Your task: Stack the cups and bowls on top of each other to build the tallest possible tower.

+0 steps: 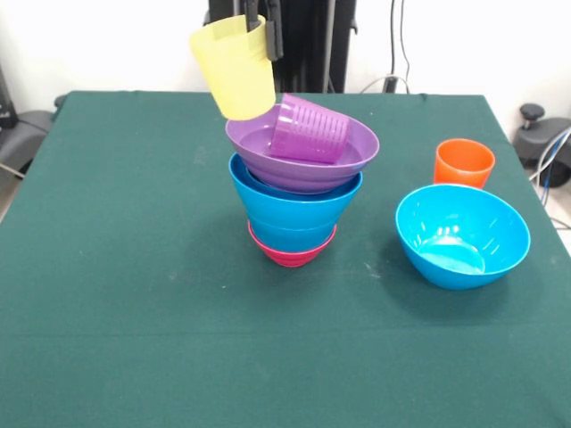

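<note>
**Yellow cup held above the tower**

You see the gripper (259,25) at the top edge, closed on the rim of the translucent yellow plastic cup (235,68). The cup hangs tilted, with its mouth up, just over the left rim of the wide shallow purple plastic bowl (303,169). Inside this bowl the translucent purple plastic cup (310,130) lies on its side. The purple bowl sits on nested glossy blue plastic bowls (290,209), and under them is the small magenta plastic bowl (292,255). To the right, well apart from this tower, a single blue plastic bowl (462,236) stands on the green table (134,294). Just behind it stands the opaque orange plastic cup (464,163), upright.
</note>
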`<action>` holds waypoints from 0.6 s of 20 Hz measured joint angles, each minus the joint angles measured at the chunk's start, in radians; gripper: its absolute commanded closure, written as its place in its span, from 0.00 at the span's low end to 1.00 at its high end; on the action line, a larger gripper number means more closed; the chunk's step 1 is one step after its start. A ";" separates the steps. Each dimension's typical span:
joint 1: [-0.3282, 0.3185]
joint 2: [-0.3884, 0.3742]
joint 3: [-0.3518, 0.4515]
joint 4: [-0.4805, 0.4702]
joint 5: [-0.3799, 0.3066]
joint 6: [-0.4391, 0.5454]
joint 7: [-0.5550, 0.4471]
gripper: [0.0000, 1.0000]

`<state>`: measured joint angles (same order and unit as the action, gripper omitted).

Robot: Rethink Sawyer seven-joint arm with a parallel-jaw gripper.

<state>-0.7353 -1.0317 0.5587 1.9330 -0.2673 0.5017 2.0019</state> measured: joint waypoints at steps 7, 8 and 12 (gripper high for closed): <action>-0.002 -0.001 -0.004 0.000 0.000 0.000 0.000 1.00; -0.001 -0.001 -0.005 0.000 0.000 -0.001 0.000 1.00; 0.008 0.002 -0.023 0.000 0.000 -0.021 0.000 1.00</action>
<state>-0.7271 -1.0302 0.5361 1.9329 -0.2671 0.4811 2.0019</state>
